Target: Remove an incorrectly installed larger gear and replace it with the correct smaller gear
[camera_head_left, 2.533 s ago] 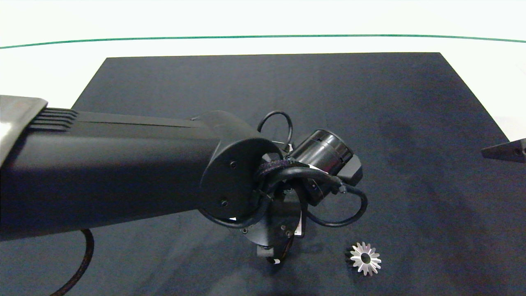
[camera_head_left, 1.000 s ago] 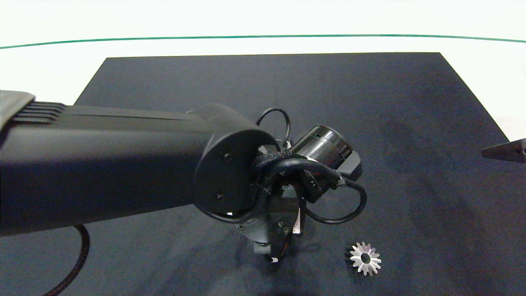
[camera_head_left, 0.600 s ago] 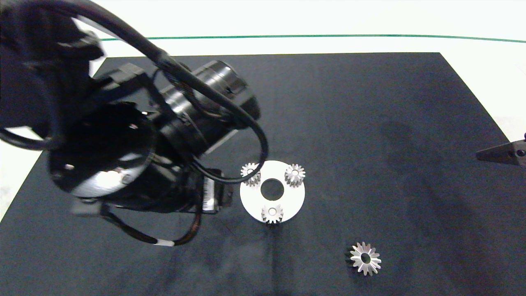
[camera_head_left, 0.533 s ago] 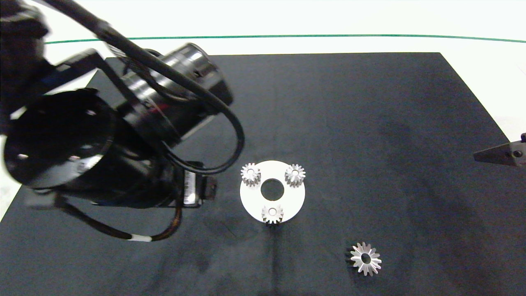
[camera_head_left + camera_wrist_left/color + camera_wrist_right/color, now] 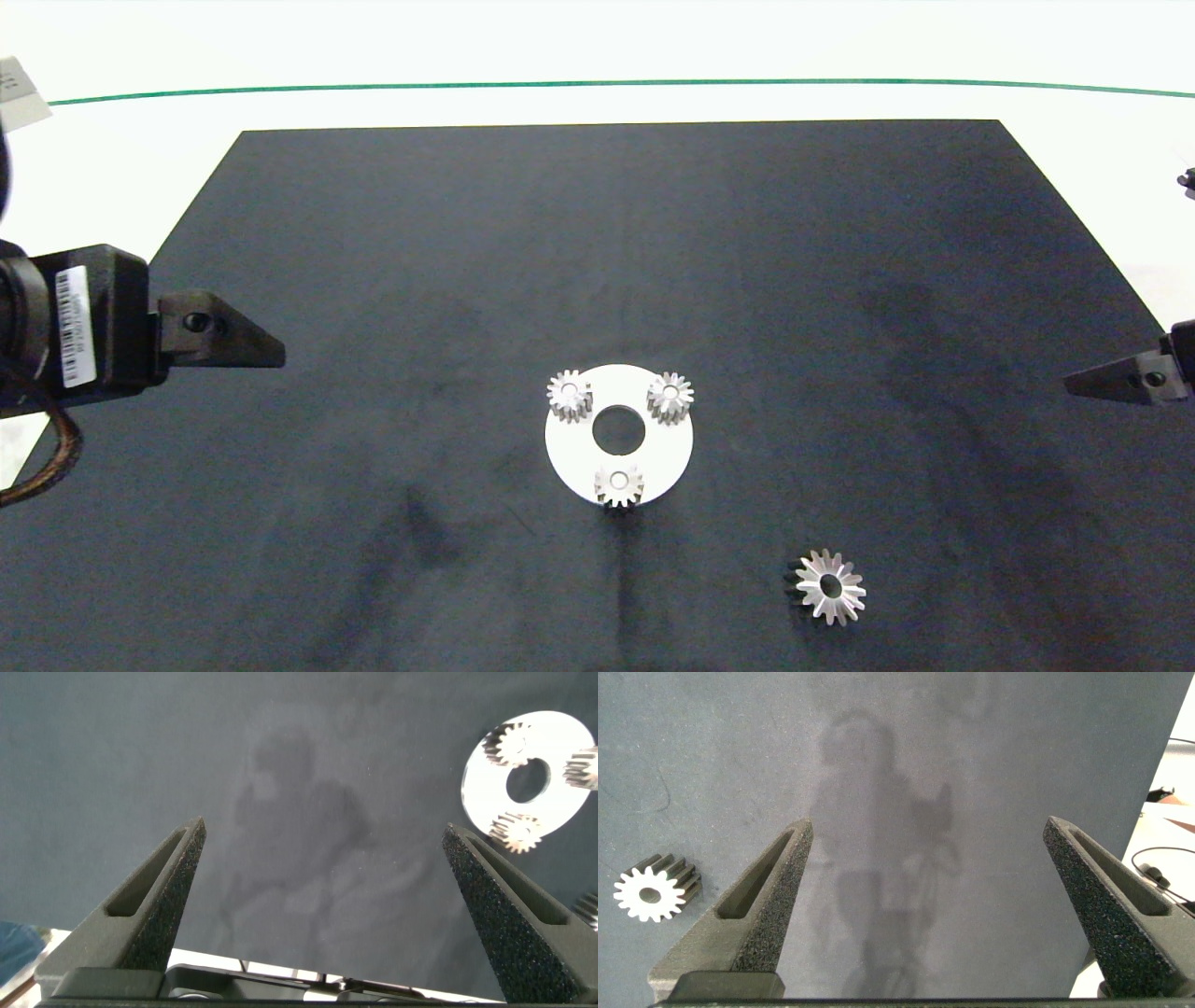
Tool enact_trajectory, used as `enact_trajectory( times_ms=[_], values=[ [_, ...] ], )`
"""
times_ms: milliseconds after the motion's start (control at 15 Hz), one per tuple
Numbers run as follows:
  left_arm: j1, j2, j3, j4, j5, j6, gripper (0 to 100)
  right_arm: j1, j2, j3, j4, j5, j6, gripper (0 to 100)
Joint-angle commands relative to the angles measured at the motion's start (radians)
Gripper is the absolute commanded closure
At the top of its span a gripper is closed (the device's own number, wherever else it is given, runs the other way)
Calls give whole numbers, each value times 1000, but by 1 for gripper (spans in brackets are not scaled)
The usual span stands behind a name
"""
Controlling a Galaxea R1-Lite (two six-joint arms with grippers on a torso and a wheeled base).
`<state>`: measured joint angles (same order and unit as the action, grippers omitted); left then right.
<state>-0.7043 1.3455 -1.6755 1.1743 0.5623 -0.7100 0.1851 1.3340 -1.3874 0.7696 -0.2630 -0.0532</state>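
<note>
The larger gear [image 5: 829, 587], star-toothed, lies flat on the black mat [image 5: 840, 280] at the front right, and it also shows in the right wrist view [image 5: 651, 892]. A white disc [image 5: 653, 448] at the mat's middle carries three alike small blunt-toothed gears: back left [image 5: 569, 394], back right [image 5: 670, 397] and front [image 5: 619, 485]. Which of them is the smaller gear I cannot tell. My left gripper [image 5: 261, 347] hovers open and empty at the left edge [image 5: 325, 829], well away from the disc [image 5: 486, 784]. My right gripper [image 5: 1088, 383] hangs open and empty at the right edge [image 5: 929, 826].
The black mat lies on a white table [image 5: 597, 56] that has a green line [image 5: 597, 82] running across its back. A cable [image 5: 37, 467] loops under the left arm at the left edge.
The left arm has pulled back from over the mat's middle to the left edge, uncovering the disc with its three small gears. The right gripper has shifted slightly. The larger gear has stayed put.
</note>
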Motion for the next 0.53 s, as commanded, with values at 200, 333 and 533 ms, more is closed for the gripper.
enact_trajectory(
  times_ms=[200, 333, 533],
  values=[
    [-4, -51, 20, -30, 4, -2, 0, -13, -9, 11, -30, -1, 3, 0],
    [-3, -49, 37, -68, 4, 0, 0, -15, -13, 18, -33, -2, 0, 0],
    [-4, -54, 60, -114, 4, 4, 0, -13, -15, 21, -38, -1, -2, 0]
  ],
)
